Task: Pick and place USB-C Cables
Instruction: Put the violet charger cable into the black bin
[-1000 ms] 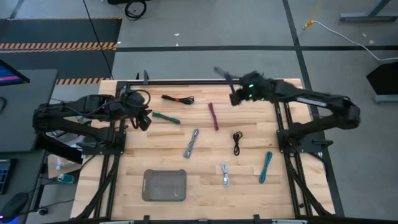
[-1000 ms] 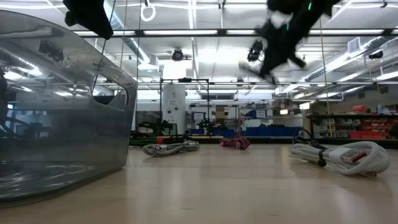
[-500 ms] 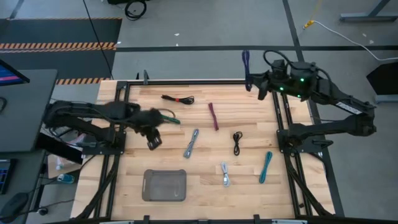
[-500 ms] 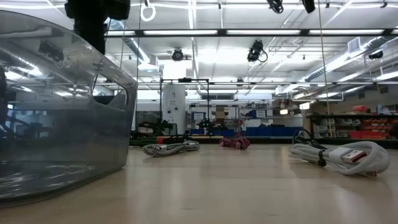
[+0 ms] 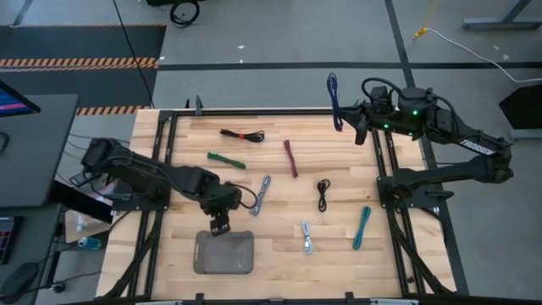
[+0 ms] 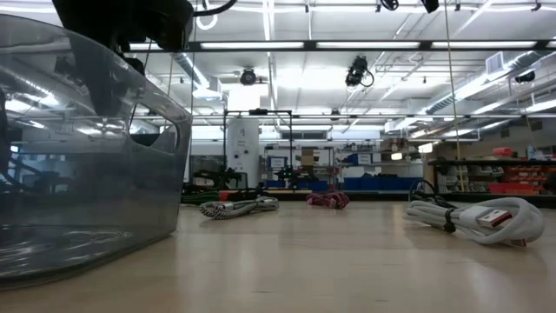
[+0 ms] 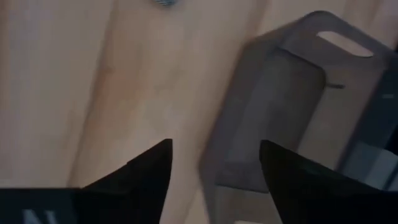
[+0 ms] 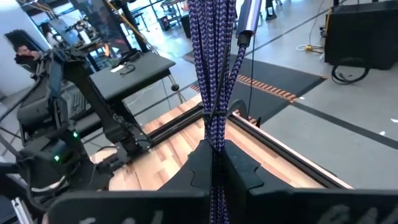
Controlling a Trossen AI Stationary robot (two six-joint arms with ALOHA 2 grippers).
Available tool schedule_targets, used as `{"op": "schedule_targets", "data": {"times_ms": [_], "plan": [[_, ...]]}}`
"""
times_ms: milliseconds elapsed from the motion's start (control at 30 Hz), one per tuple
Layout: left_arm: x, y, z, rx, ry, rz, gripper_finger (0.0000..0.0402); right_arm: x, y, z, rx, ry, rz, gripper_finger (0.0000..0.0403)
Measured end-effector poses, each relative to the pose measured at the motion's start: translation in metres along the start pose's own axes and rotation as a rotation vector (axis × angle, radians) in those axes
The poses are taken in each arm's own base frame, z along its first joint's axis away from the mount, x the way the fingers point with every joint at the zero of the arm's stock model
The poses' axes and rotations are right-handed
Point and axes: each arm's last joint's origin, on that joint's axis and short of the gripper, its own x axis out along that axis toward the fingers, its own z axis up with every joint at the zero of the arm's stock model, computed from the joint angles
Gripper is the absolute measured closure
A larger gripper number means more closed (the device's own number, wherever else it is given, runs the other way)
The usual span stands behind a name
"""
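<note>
The left gripper (image 5: 220,225) hangs above the far edge of the translucent grey tray (image 5: 225,254), which sits at the near side of the wooden table (image 5: 279,254), left of the middle. In the left wrist view its two dark fingers (image 7: 146,177) stand clearly apart with nothing between them, and the tray's corner (image 7: 298,106) lies just beyond them.

The right gripper (image 5: 347,119) is raised at the far right corner of the table, over its far edge. Its fingers (image 8: 239,168) are pressed together on the purple cable (image 8: 214,81), which sticks up as a folded bundle out of the grip; in the high view the same purple cable (image 5: 333,91) reaches out past the table's far edge.

The other cables lie on the table. The black-red cable (image 5: 242,135) is at the far side, left of the middle. The green cable (image 5: 226,160) lies a little nearer and to the left of it. The maroon cable (image 5: 290,158) is about in the middle, toward the far side. The grey cable (image 5: 261,195) lies just to the right of the left gripper's arm. The black cable (image 5: 323,193) is right of the middle. The white cable (image 5: 306,237) is near the front edge, and the teal cable (image 5: 362,227) is to the right of it. In the low view the white cable (image 6: 473,219) is plain on the right, while the bundles farther back are probably the grey and maroon ones.
</note>
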Motion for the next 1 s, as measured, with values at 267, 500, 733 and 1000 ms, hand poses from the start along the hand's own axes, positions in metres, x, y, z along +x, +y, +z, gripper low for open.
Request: {"op": "schedule_targets", "data": {"times_ms": [267,500,733,1000], "plan": [[0.025,-0.024,-0.002,0.062,0.060,-0.098,0.0149,-0.009,0.000,0.002,-0.001,-0.013,0.039,0.0386],[0.050,-0.026,-0.005,0.133,0.111,0.022,0.0152,-0.020,0.000,0.003,0.009,-0.037,0.064,0.0386],[0.070,-0.024,-0.003,0.171,0.155,0.078,0.0152,-0.025,0.000,0.004,0.037,-0.035,0.101,0.0386],[0.090,-0.017,0.000,0.163,0.195,0.144,0.0166,-0.025,0.000,0.004,0.046,-0.035,0.102,0.0386]]}}
